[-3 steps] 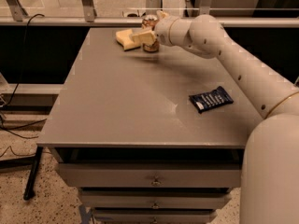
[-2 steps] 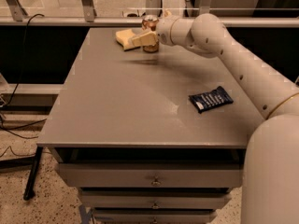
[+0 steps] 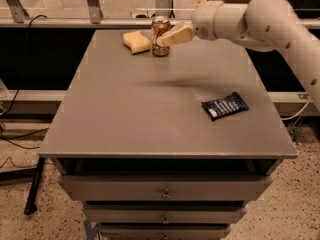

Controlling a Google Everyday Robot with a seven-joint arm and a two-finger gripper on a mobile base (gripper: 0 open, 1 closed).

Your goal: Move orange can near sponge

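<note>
Orange-tan aluminium drink can with pale swirls and a silver top (image 3: 160, 29) stands upright on the grey tabletop (image 3: 150, 109), right at the tip of the robot's cream-yellow gripper (image 3: 164, 40). The gripper reaches in from the can's right side at its lower half, and the white arm runs back from it toward the right edge of the view. The gripper is open and has let go of the can, though its tip still overlaps the can's side in the view.

On the far side of the can from the gripper, just beside it, lies the pale yellow wavy-edged foam sponge (image 3: 136, 41). A dark blue snack packet (image 3: 225, 105) lies well apart from the gripper, nearer the camera and under the line of the arm.

Judging by how things lie, the placing step looks done or almost done, since the can is already next to the sponge. The next move calls for carrying on the pull-back along the arm's own line, without tipping the can.
</note>
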